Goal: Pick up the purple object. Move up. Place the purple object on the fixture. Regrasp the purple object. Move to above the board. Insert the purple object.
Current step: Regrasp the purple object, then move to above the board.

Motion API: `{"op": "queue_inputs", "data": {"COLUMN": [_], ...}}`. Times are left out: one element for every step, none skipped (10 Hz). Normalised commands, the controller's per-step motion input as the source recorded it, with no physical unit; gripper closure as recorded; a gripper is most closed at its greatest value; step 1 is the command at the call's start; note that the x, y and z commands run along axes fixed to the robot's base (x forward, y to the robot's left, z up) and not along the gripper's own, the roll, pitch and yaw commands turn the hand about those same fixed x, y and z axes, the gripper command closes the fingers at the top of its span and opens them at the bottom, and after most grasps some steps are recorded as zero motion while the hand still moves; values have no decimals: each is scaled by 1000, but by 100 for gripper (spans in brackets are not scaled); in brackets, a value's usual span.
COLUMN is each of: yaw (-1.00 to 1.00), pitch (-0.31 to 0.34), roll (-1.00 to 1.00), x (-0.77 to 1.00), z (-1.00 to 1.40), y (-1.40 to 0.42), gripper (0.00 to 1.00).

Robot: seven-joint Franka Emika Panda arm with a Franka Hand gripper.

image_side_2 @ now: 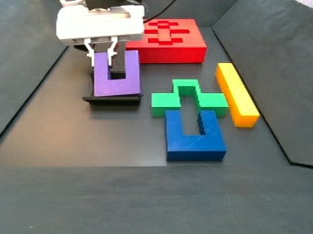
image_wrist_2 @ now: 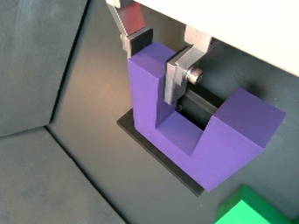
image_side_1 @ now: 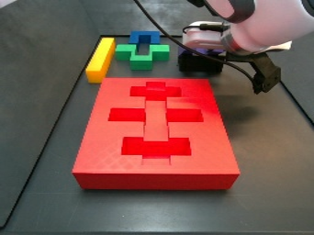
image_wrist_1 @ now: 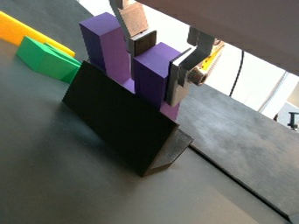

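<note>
The purple object [image_wrist_1: 103, 52] is a U-shaped block that stands with its prongs up on the dark fixture [image_wrist_1: 117, 122]. It also shows as the purple object [image_wrist_2: 233, 122] [image_side_2: 116, 84] on the fixture [image_wrist_2: 146, 142] [image_side_2: 116, 101]. My gripper [image_wrist_1: 159, 74] [image_wrist_2: 158, 74] [image_side_2: 108, 57] comes down from above and is shut on one prong. One finger plate lies flat on the prong's side, and the far pad is partly hidden behind the prong. In a side view the gripper [image_side_1: 207, 41] hides the block above the fixture [image_side_1: 196, 64]. The red board [image_side_1: 98, 138] [image_side_2: 196, 52] lies apart.
A green block [image_side_2: 189, 119] [image_side_1: 141, 50] and a blue U-shaped block lie beside the fixture, with a yellow bar [image_side_2: 236, 91] [image_side_1: 99, 57] next to them. Two show past the fixture as the green block [image_wrist_1: 47, 57] and the yellow bar [image_wrist_1: 17, 31]. A green corner [image_wrist_2: 251, 210] also shows.
</note>
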Motion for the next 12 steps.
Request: {"op": "queue_inputs", "data": {"yaw": [0,0,0,0,0,0,0,0,0,0,-2,-8], "pitch": [0,0,0,0,0,0,0,0,0,0,44,34], "roll": [0,0,0,0,0,0,0,0,0,0,-25,-89], "x": [0,0,0,0,0,0,0,0,0,0,-17,-48], "z": [0,0,0,0,0,0,0,0,0,1400,1400,1400], "y": [0,0,0,0,0,0,0,0,0,0,1,2], "gripper": [100,100,100,100,100,100,100,100,100,100,100,100]}}
